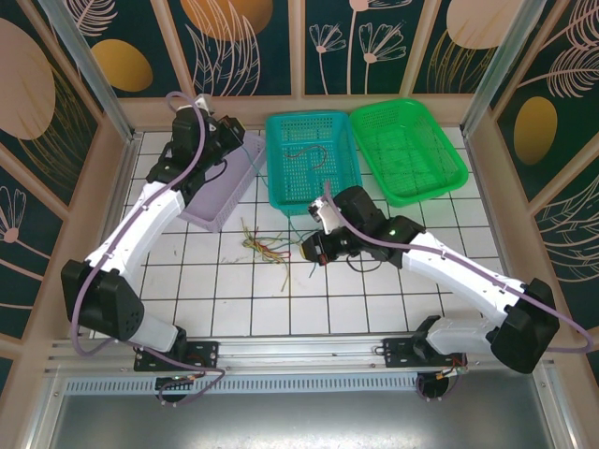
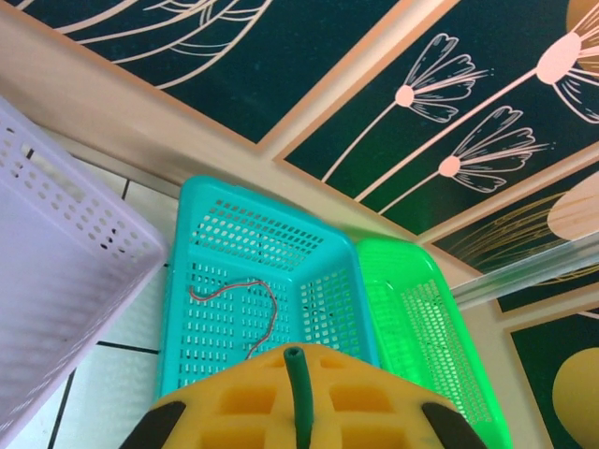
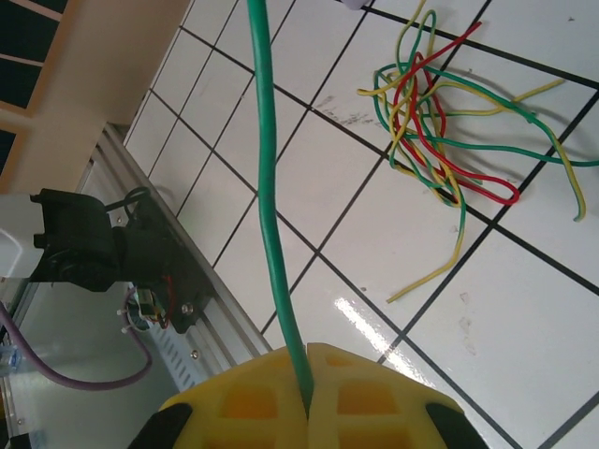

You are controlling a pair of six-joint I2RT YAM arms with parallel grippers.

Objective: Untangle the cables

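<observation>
Right hand [image 3: 309, 360]: yellow fingers pressed together on a green cable [image 3: 269, 178], which runs straight up from the grip and out past the top of the wrist view. From above, this hand sits over the middle of the counter [image 1: 374, 299], just in front of the teal basket [image 1: 309, 159].

Left hand [image 2: 299, 360]: fingers clamped on a green cable end [image 2: 299, 391], a short stub standing between them. This hand is at the far left, by the lavender basket [image 1: 220, 192], with its camera facing the baskets and the back wall.

One cable or two: cannot tell whether both hands grip the same green wire.

Tangle of cables [image 1: 262, 246]: green, yellow and red strands looped over one another, lying loose on the white tiles. The tangle is near the front of the lavender and teal baskets, and close to the right hand but apart from it.

Teal basket contents: a single red-brown cable [image 2: 248, 304] lies curved on the floor.

Green basket [image 1: 412, 150]: just beside the teal one, on its right.
</observation>
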